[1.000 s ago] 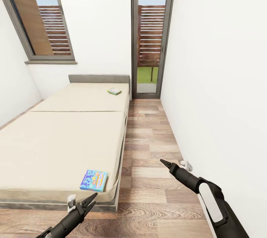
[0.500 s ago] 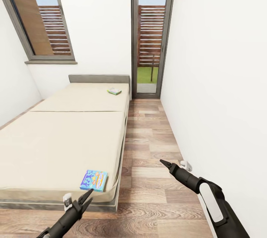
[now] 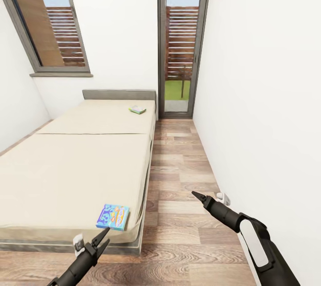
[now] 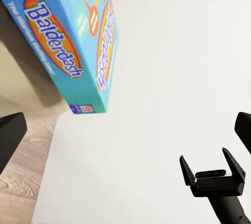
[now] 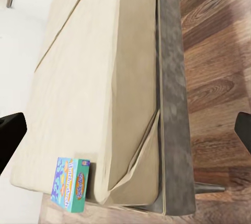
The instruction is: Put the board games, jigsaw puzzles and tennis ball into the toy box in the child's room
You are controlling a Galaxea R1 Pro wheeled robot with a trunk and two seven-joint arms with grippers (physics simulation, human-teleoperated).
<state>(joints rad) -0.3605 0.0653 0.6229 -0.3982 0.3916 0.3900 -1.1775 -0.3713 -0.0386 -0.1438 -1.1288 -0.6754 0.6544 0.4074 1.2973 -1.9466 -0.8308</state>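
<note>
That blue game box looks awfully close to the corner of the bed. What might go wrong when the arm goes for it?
The blue game box lies flat at the bed's near corner, so a nudge from the left gripper could push it off onto the floor. A thin, flat box also gives the open fingers little to grip. The second game box sits far off by the headboard, likely needing a drive closer.

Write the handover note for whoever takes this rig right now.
Left hand: open, empty, low by the near end of the bed, just short of the blue board game.
Right hand: looks open and empty, over the wood floor beside the bed.
Blue board game lies at the bed's near corner; the second board game lies by the headboard.
Done: nothing picked up here.
Left: grasp both bed games and carry them to the toy box, then pack the table toys.
</note>
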